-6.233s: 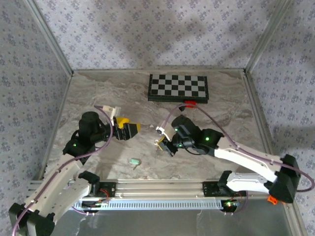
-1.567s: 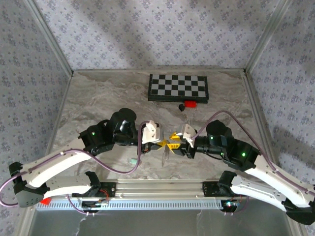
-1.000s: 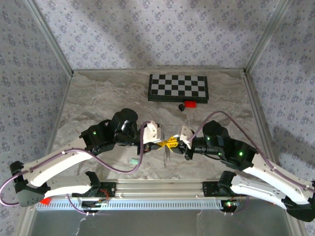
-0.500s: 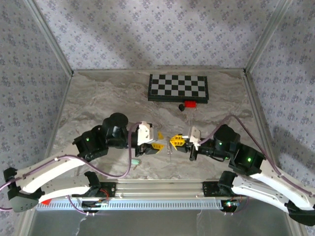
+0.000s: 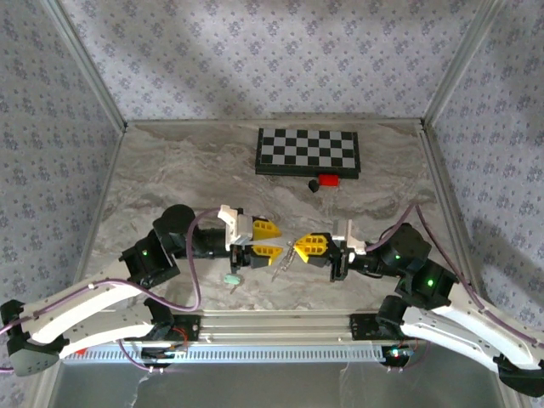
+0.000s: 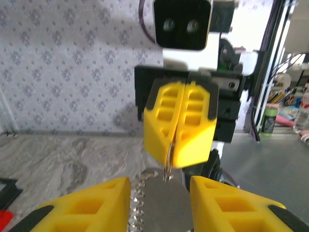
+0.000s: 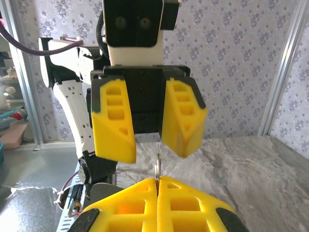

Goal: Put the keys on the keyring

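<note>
Our right tool [image 5: 297,246] clenches the floppy silvery beaded-chain keyring [image 5: 285,257]; our left tool [image 5: 274,240] stands released. The tiny, light mint-headed key [image 5: 231,279] lies near the marbled worktop's [image 5: 170,170] front edge; we'd pinch its head.

A grey marbled tabletop [image 5: 170,170] sits enclosed by floral-patterned lilac walls [image 5: 272,59] and aluminium corner posts [image 5: 87,64].
</note>
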Controlling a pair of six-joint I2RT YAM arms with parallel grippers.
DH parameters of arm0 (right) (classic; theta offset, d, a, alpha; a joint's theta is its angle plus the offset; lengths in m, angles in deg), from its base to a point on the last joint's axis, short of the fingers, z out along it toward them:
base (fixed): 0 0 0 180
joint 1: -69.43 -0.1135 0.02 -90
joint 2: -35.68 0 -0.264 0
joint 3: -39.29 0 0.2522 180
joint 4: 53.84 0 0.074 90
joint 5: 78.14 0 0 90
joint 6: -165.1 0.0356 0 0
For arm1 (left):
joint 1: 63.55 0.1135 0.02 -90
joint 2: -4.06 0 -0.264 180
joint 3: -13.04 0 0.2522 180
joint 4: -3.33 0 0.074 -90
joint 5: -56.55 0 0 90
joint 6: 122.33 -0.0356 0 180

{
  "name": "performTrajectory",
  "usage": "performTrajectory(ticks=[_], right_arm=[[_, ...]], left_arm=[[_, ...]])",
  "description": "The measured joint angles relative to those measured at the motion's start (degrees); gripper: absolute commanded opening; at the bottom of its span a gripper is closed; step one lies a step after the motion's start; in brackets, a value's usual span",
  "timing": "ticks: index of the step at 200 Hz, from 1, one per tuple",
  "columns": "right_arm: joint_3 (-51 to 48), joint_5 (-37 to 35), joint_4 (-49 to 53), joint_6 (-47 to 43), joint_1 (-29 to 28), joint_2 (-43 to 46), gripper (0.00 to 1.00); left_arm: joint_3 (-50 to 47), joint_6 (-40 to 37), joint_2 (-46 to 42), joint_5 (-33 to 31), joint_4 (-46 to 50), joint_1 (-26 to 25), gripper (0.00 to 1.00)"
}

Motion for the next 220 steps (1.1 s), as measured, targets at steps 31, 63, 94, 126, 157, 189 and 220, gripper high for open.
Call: performTrajectory(ticks=[31, 63, 94, 126, 157, 189, 220], right_arm=[[-1.2, 1.3, -2.9, 1.4, 0.1, 0.0, 0.00], [-2.3, 2.0, -6.6, 3.2, 0.3, 0.0, 0.00], [-3.1, 2.8, -10.0, 4.7, 0.3, 0.0, 0.00], [-4.1, 3.2, -12.5, 5.9, 0.6, -0.1, 0.00], [-4.5, 3.8, -13.7, 6.8, 0.9, -0.1, 0.00], [-4.5, 4.3, -15.3, 7.3, 1.2, -0.3, 0.00], [-4.6, 4.8, -16.5, 7.7, 1.4, -0.5, 0.00]], left_arm=[[0.0, 2.0, 0.1, 1.7, -4.1, 0.0, 0.40], [0.0, 2.8, 1.1, 2.8, -6.2, -0.1, 0.40], [0.0, 3.1, 1.7, 3.1, -6.3, -0.2, 0.39], [0.0, 3.5, 1.7, 3.5, -6.5, -0.2, 0.36], [0.0, 3.8, 1.8, 3.6, -7.2, -0.2, 0.32], [0.0, 3.9, 2.3, 3.9, -7.9, -0.2, 0.31], [0.0, 4.1, 3.0, 4.5, -8.2, -0.2, 0.26]])
